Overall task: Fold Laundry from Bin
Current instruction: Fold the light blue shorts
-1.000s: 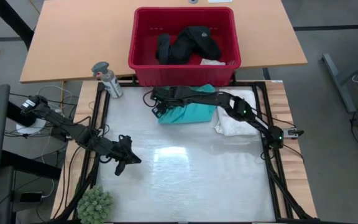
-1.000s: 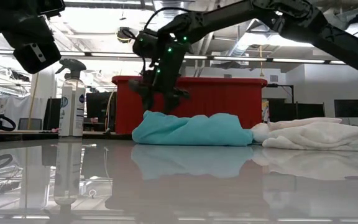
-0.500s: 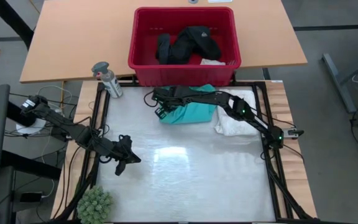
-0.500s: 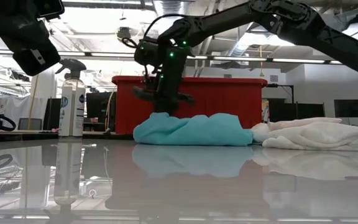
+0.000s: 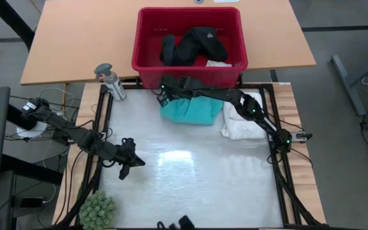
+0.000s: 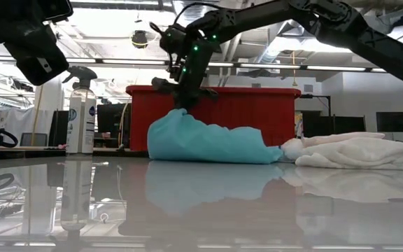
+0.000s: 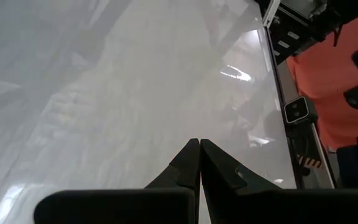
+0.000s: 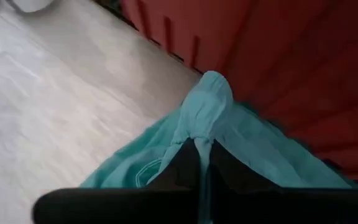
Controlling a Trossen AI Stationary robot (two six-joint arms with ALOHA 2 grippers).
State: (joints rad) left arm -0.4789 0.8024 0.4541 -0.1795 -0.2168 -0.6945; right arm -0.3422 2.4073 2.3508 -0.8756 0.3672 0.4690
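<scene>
So the right gripper (image 5: 164, 91) is up at the far edge of the table, right in front of the red bin (image 5: 147, 64), and its fingers are pinched together on a corner of the turquoise shirt (image 5: 193, 110). From table level you can see that corner pulled up into a little peak under the gripper (image 6: 181, 100), while the rest of the shirt (image 6: 215, 143) slopes down and rests on the table (image 5: 190, 179). The right wrist camera shows the two dark fingers (image 8: 182, 163) squeezed close with a bunched tuft of turquoise fabric (image 8: 207, 102) poking out past them, red bin wall (image 8: 278, 56) just behind. Just beside the shirt, toward the right side, the white lacy top (image 5: 240, 122) lies in a heap on the table, touching the shirt's edge. Black clothing (image 5: 193, 45) plus a small pale piece (image 5: 218, 63) sit inside the bin. The left gripper (image 5: 125, 167) hangs out over the near left part of the table, fingers (image 7: 191, 163) pressed fully together with nothing between them. A spray bottle (image 5: 110, 80) stands near the bin's left corner, apart from the laundry.
</scene>
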